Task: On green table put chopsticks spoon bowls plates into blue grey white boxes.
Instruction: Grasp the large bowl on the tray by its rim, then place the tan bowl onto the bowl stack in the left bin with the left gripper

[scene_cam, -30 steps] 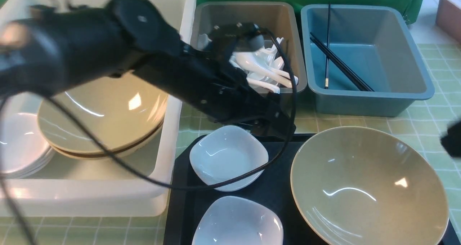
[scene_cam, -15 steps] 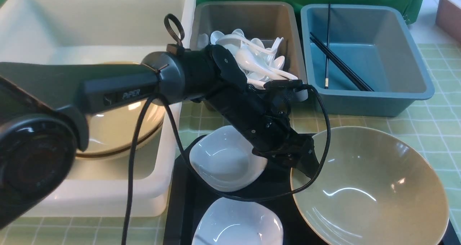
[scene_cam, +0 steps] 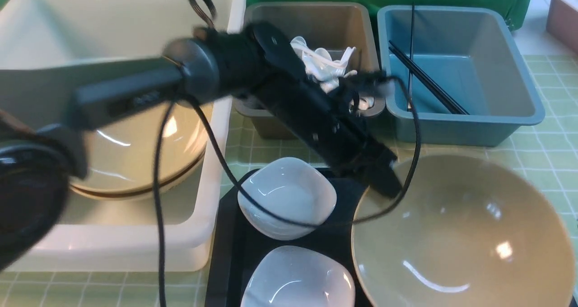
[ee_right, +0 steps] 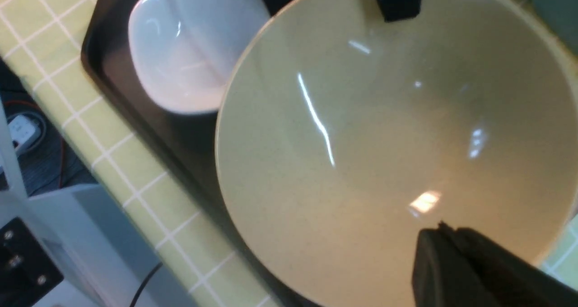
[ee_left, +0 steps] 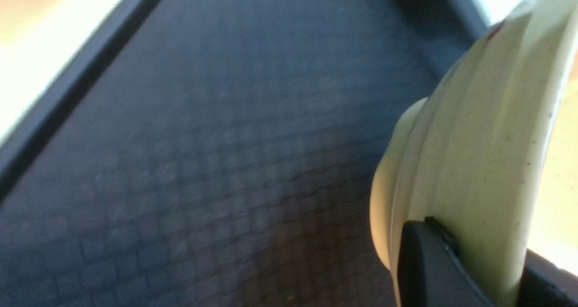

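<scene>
A wide tan bowl (scene_cam: 460, 234) is held tilted just above the black tray (scene_cam: 230, 244), its far-left rim raised. My left gripper (scene_cam: 384, 180) is shut on that rim; in the left wrist view its fingers (ee_left: 420, 257) flank the bowl wall (ee_left: 478, 140). My right gripper (ee_right: 445, 237) hangs shut and empty over the bowl's inside (ee_right: 388, 140). Two white plates (scene_cam: 286, 196) (scene_cam: 298, 277) lie on the tray. More bowls (scene_cam: 135, 158) sit in the white box (scene_cam: 135, 18). The grey box (scene_cam: 347, 22) holds spoons (scene_cam: 323, 63), the blue box (scene_cam: 469, 58) chopsticks (scene_cam: 426, 79).
The green table (scene_cam: 542, 131) shows to the right of the tray and behind it. A pinkish tub (scene_cam: 562, 13) stands at the far right corner. My left arm and its cable (scene_cam: 158, 198) stretch across the white box and the tray.
My left arm moved to the tan bowl and its gripper shut on the rim. The bowl's left edge rose and the bowl shifted nearer.
</scene>
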Motion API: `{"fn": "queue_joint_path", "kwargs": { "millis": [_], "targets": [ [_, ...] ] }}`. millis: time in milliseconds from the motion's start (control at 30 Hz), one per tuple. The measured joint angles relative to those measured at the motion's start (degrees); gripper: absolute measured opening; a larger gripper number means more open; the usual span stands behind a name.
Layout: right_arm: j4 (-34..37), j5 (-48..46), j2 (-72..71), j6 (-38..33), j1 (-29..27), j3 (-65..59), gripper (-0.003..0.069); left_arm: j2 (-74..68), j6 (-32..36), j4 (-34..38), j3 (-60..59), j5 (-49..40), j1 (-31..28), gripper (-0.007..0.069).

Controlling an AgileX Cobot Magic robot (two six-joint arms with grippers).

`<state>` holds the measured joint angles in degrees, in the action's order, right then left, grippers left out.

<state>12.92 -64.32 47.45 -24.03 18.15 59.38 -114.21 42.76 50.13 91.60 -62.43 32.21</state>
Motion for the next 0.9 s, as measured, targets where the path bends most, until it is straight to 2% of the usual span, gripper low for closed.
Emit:
{"fn": "queue_joint_path", "kwargs": {
  "millis": [167,433,467,500,533,567,600,633,767,800,900],
  "targets": [
    [1.4,1.5,-0.1,-2.3,0.0,0.0,0.0025,6.4,-0.2,0.6,0.5,-2.0,-4.2,0.0017],
    [11.9,8.6,-1.1,-12.3,0.0,0.0,0.0028,22.3,-2.5,-2.1,0.5,-7.9,-23.0,0.0017],
    [12.3,8.9,-1.1,-12.5,0.0,0.0,0.0028,22.7,-2.5,-2.2,0.5,-7.9,-23.5,0.0017],
    [13.2,9.7,-1.1,-13.5,0.0,0.0,0.0029,25.1,-3.3,-3.0,0.5,-8.2,-27.3,0.0017],
    [13.7,10.3,-1.1,-13.9,0.0,0.0,0.0029,27.2,-3.3,-3.4,-0.1,-8.1,-30.6,0.0017],
    [13.8,10.4,-1.1,-13.9,0.0,0.0,0.0030,27.5,-3.3,-3.5,-0.2,-8.1,-31.1,0.0017],
    [14.1,11.1,-1.1,-14.3,0.0,0.0,0.0032,30.5,-3.2,-3.5,-1.9,-8.1,-36.1,0.0017],
    [14.1,11.2,-1.1,-14.3,0.0,0.0,0.0033,30.5,-3.1,-3.5,-2.2,-8.1,-36.7,0.0017],
    [14.3,12.7,-1.1,-15.4,0.0,0.0,0.0036,37.1,-2.1,-2.8,-9.8,-8.2,-48.3,0.0017],
    [14.3,12.8,-1.1,-15.5,0.0,0.0,0.0036,37.6,-2.1,-2.5,-10.1,-8.2,-49.3,0.0017],
    [14.3,13.1,-1.1,-15.8,0.0,0.0,0.0036,40.0,-5.3,-0.8,-15.1,-6.0,-57.0,0.0017]
  ]
}}
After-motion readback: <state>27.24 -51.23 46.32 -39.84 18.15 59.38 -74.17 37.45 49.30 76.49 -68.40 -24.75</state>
